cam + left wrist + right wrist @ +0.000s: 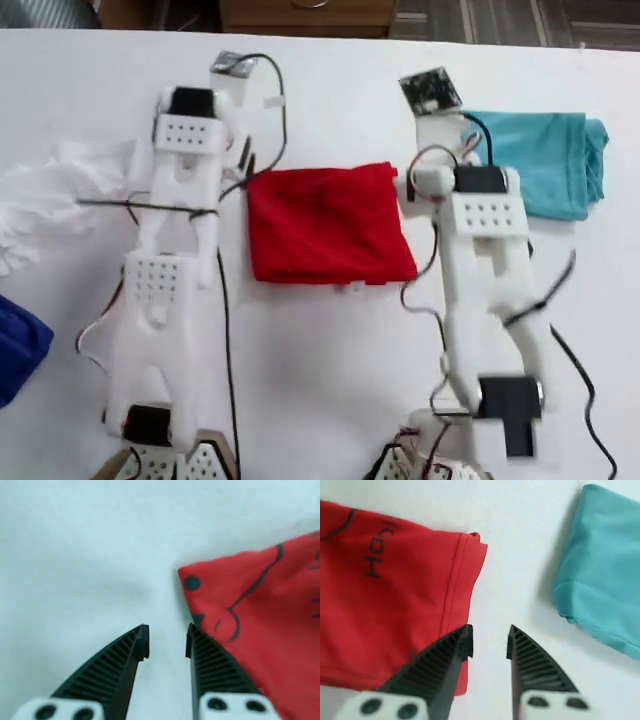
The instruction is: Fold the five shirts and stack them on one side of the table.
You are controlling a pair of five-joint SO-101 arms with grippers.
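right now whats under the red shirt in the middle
The red shirt lies folded on the white table, with bare tabletop along its edges. Nothing clearly pokes out from beneath it. The cloth itself covers the spot directly underneath, so anything flat there cannot be seen.

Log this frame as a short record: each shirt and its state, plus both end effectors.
red shirt: folded, between left arm and right arm
teal shirt: folded, beyond the right arm
white shirt: crumpled, beyond the left arm
blue cloth: near the left arm's base, cut off by the frame
left end effector: open, empty, by the red shirt's corner
right end effector: open, empty, between red and teal shirts
stack: none yet
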